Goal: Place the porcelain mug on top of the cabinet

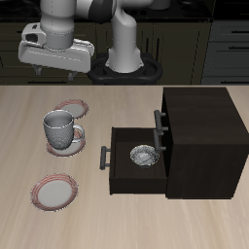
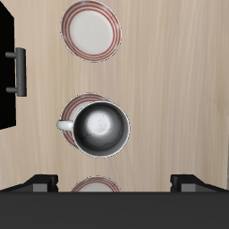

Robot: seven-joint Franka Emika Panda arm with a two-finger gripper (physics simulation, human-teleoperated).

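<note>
One small bowl (image 1: 143, 156) inside cabinet (image 1: 204, 136) drawer; hand (image 2: 114, 183) open above porcelain mug (image 2: 100, 128).

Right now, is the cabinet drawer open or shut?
Open. The drawer is pulled out from the cabinet toward the porcelain mug, and the small grey bowl sits visible inside it.

The porcelain mug (image 1: 59, 130) (image 2: 100, 128) stands upright on the middle red-rimmed plate, greyish-white and glossy, its mouth open to the ceiling and its loop handle jutting to one side. Well apart from it sits the cabinet (image 1: 202, 141) (image 2: 7, 76), a dark boxy block with a flat bare top, its drawer pulled out toward the mug.
</note>
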